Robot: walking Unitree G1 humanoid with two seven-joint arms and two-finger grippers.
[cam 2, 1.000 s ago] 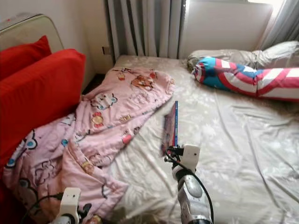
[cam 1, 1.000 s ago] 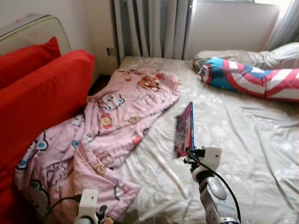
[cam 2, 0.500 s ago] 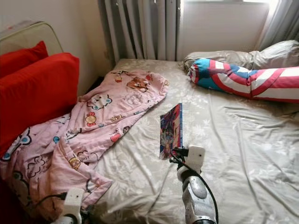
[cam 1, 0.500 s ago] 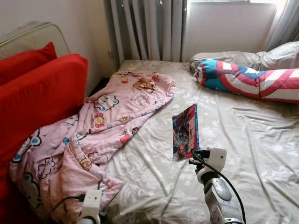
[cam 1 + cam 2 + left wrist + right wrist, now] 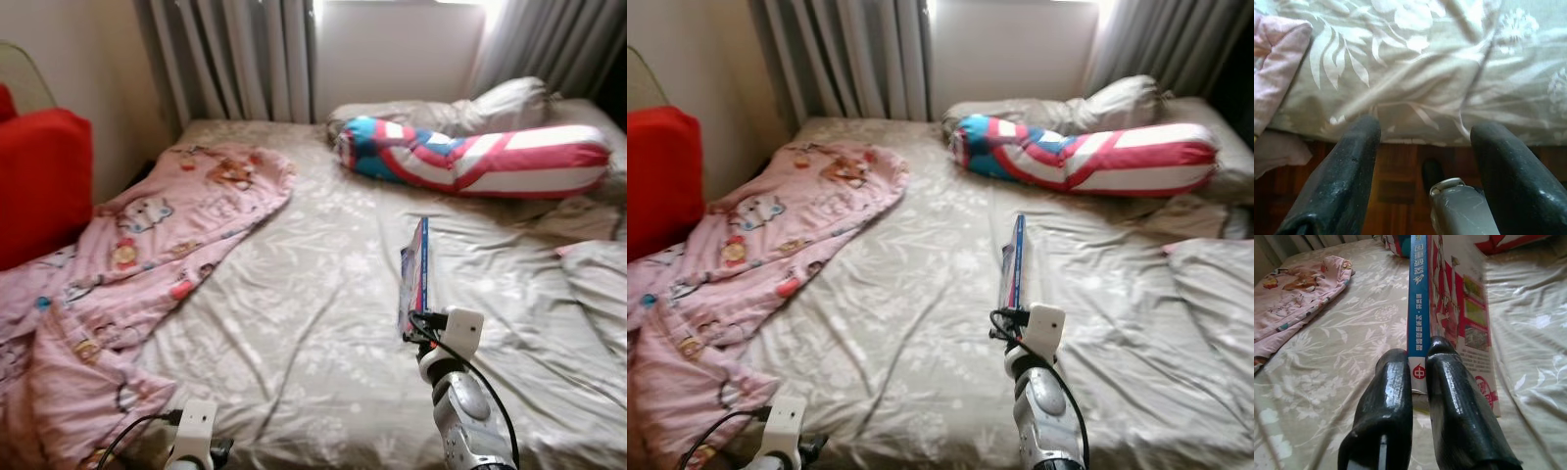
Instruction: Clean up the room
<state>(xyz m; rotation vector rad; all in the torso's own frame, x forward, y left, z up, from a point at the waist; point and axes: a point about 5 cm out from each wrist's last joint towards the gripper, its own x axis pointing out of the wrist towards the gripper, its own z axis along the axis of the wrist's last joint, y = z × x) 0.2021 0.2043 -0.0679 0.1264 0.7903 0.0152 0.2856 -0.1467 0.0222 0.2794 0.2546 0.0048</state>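
Swings right compared with a second ago, by the look of it the whole view rather than the things: red cushion (image 5: 44,181) now shoved off to the left margin, more of the bed's right side showing, book (image 5: 413,277) turned edge-on again instead of showing its cover.

Right gripper (image 5: 1419,374) pinching the book by its lower spine end, fingers pressed onto both faces, book held upright above the middle of the bed (image 5: 294,313), toward its right half, apart from the sheet. Left gripper (image 5: 1422,142) hanging low off the bed's foot edge, spread wide with nothing between the fingers, wooden floor underneath.

Probably mid-carry, taking the book off to wherever it belongs. Worth keeping the wrist level and the squeeze firm: grip sits right at one end, so a tall thin book could likely pivot or slide out during a turn. No sudden swings.

Around: pink cartoon blanket (image 5: 147,235) sprawled over the left edge, striped bolster pillow (image 5: 470,157) and a grey pillow (image 5: 490,103) along the head edge, rumpled grey bedding (image 5: 598,294) at the right edge, curtains (image 5: 235,59) behind. Nothing directly blocking the arm.
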